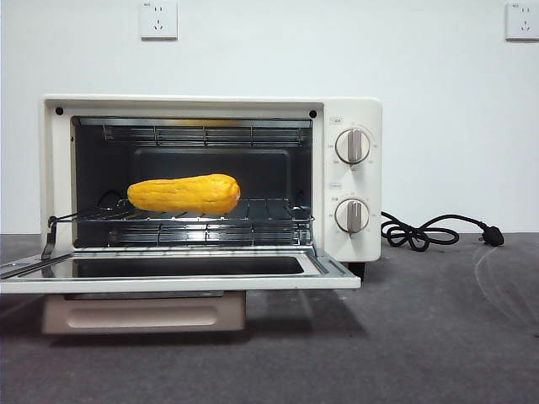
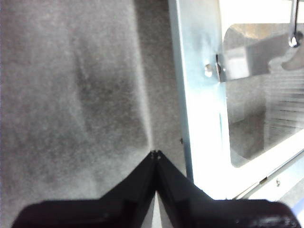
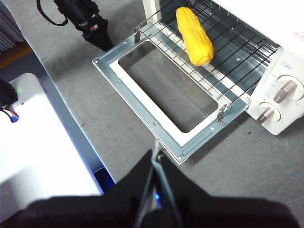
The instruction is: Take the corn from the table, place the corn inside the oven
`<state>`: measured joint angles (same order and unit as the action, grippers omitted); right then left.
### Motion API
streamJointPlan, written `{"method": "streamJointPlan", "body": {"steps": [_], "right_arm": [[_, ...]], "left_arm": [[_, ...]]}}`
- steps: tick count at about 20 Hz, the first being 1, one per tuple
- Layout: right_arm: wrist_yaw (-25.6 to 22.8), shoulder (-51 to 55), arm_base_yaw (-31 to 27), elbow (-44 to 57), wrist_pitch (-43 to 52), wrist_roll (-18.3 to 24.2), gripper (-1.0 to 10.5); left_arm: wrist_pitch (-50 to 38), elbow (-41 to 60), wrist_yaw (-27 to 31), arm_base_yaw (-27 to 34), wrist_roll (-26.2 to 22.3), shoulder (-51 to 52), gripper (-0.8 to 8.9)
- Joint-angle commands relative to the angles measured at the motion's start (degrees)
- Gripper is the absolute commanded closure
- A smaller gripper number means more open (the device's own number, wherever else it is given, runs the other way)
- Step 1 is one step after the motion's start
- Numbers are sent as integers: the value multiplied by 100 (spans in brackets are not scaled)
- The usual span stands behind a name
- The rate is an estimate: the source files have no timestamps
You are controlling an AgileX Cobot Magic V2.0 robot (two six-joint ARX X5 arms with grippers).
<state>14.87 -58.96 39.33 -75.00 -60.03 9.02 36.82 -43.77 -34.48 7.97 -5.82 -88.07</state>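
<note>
text: none legible | oven [image 1: 210, 181] knob labels: too small to read

We note a glossy yellow-orange corn [image 1: 184, 194] on a dark wire rack [image 1: 253, 220] in the cream-white oven [image 1: 354, 181], a black cord [image 1: 429, 231], and a dark grey, felt-textured table [image 1: 421, 337].

Left gripper [image 2: 155, 153] and right gripper [image 3: 156, 156] both closed, empty
</note>
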Motion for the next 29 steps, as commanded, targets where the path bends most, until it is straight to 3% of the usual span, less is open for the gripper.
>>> {"method": "streamJointPlan", "body": {"steps": [1,3,7,10,18,21,29], "right_arm": [[13,-4,-9,15,39,44,956],[11,-4,-9,15,42,44,956],[11,-4,-9,15,39,42,956],[11,-4,-9,15,35,42,956],[11,-4,-9,15,33,42,956],[11,-4,-9,15,17,39,956],[4,-7,-9,15,22,42,956]], "left_arm": [[103,17,-48,-15,-33,-35,822],[146,17,-129,-13,-48,-35,822],[33,17,-1102,-4,-87,-35,822],[-7,17,-1292,9,-81,-35,822],[-26,-273,-2636,627,96,-33,822],[-61,-632,-2721,765,192,-33,821],[-1729,-1228,-2708,654,1694,-33,821]]}}
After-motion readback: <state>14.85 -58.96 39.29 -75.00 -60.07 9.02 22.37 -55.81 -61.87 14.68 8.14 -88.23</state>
